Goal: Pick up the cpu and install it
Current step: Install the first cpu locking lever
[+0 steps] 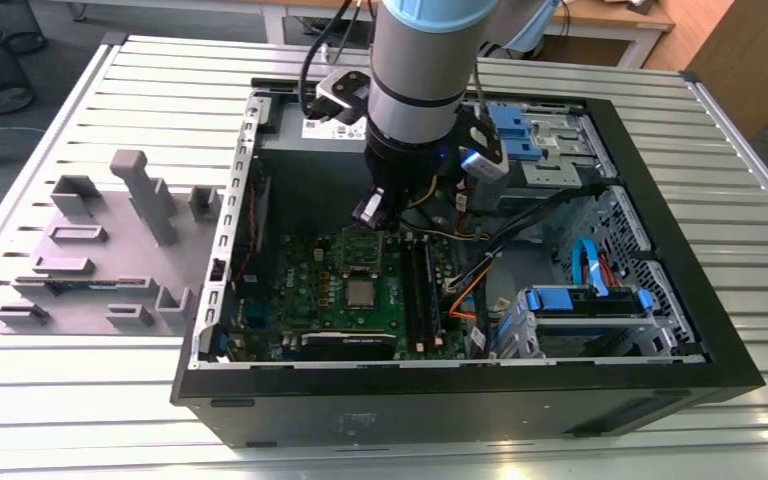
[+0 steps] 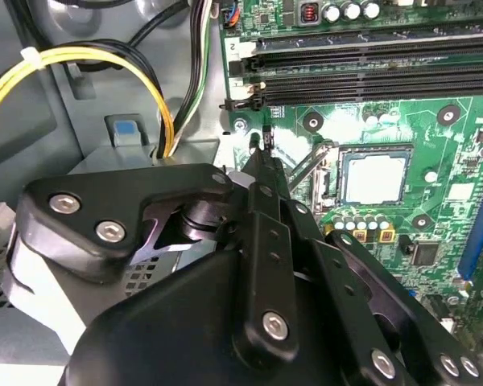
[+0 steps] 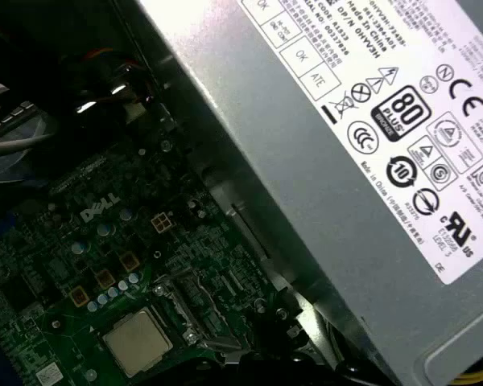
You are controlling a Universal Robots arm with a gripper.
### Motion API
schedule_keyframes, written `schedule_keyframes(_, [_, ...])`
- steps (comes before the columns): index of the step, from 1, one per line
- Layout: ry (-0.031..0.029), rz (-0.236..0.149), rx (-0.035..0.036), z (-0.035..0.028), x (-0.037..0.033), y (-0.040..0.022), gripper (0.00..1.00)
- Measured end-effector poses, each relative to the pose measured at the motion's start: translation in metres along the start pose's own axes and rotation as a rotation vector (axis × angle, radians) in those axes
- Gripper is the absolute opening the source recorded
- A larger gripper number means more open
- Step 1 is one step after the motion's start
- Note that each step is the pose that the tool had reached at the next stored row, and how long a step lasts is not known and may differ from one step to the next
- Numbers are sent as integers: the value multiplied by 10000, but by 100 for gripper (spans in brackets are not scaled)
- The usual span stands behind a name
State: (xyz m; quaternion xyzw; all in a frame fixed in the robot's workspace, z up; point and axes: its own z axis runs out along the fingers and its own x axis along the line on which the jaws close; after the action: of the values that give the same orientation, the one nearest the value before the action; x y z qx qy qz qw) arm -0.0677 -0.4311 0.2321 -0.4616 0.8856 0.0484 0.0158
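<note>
On the exterior view's left, grey fixture blocks (image 1: 104, 250) stand on the slatted table (image 1: 64, 400), just beside the open computer case (image 1: 491, 390). Inside it, the cpu (image 1: 361, 292) (image 2: 375, 177) (image 3: 137, 341) lies flat in its socket on the green motherboard (image 1: 324, 300). The gripper (image 1: 373, 212) (image 2: 262, 157) hangs above the board, near the socket, its fingers pressed together on nothing. The silver power supply (image 3: 346, 161) sits beside it.

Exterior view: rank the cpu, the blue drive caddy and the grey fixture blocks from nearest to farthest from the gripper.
1. cpu, on the green board just below the gripper.
2. blue drive caddy, toward the exterior view's right, inside the case.
3. grey fixture blocks, outside the case on the exterior view's left.
</note>
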Motion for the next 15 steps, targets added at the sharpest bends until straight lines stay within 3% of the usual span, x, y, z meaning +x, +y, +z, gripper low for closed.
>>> schedule_keyframes(4, [17, -250, -18, 0, 0, 0, 11])
schedule_keyframes(15, [19, -211, -15, -7, -4, 3, 11])
